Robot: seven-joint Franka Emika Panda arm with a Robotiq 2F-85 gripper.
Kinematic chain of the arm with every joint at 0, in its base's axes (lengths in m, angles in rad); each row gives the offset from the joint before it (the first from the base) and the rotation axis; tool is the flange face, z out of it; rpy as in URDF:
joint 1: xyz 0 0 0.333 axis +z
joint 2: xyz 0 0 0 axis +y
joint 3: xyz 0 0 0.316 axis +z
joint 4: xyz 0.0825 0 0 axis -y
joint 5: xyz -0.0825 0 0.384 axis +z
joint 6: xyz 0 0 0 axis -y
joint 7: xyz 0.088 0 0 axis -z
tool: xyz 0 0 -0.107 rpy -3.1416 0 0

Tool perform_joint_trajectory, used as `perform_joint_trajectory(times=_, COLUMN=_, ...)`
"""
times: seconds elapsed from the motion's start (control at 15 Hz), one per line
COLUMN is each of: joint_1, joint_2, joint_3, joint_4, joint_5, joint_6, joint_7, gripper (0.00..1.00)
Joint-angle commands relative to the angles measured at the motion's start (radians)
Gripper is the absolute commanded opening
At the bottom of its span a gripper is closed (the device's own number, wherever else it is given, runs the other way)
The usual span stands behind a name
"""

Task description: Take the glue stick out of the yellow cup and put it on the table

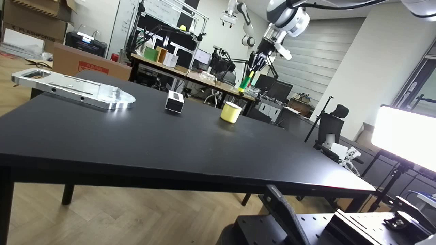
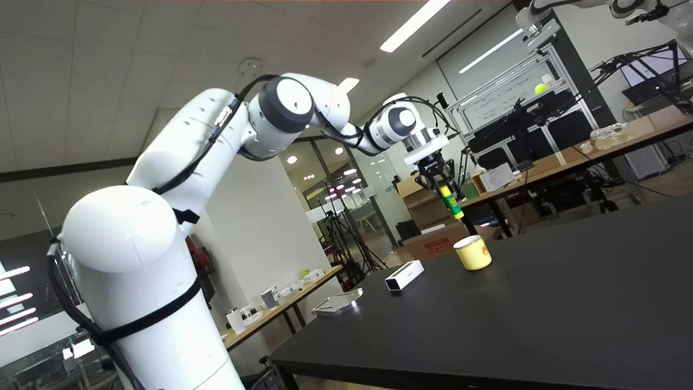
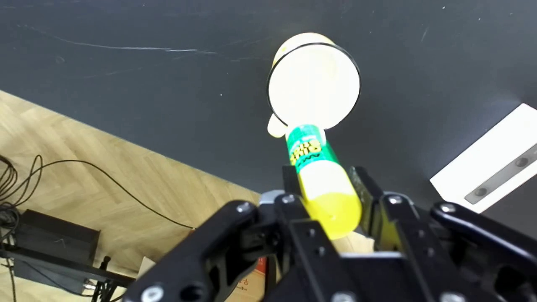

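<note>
The glue stick is green with yellow ends. My gripper [image 3: 323,176] is shut on its upper yellow end, and the stick [image 3: 308,147] hangs down between the fingers. In both exterior views the glue stick [image 1: 245,81] [image 2: 451,202] is in the air, above the yellow cup [image 1: 230,113] [image 2: 472,253], with a gap between its lower end and the rim. The cup stands upright on the black table [image 1: 153,143]. In the wrist view the cup [image 3: 291,44] lies just beyond the stick's lower end; its white inside looks empty, and its handle points toward the gripper.
A white and black box [image 1: 174,101] [image 2: 404,275] lies on the table near the cup; it shows at the right of the wrist view [image 3: 495,163]. A silver metal plate [image 1: 75,89] [image 2: 338,302] lies farther along the table. The table edge and wooden floor [image 3: 105,167] show in the wrist view.
</note>
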Motion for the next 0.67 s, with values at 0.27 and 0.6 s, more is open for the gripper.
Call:
perform_joint_trajectory(times=0.27, joint_1=-0.030, joint_2=-0.294, joint_3=-0.010, joint_4=-0.427, joint_5=-0.006, joint_6=0.120, joint_7=0.015, gripper=0.09)
perform_joint_trajectory(times=0.6, joint_1=-0.051, joint_2=-0.432, joint_3=-0.013, joint_4=-0.679, joint_5=0.007, joint_6=0.194, joint_7=0.005, gripper=0.09)
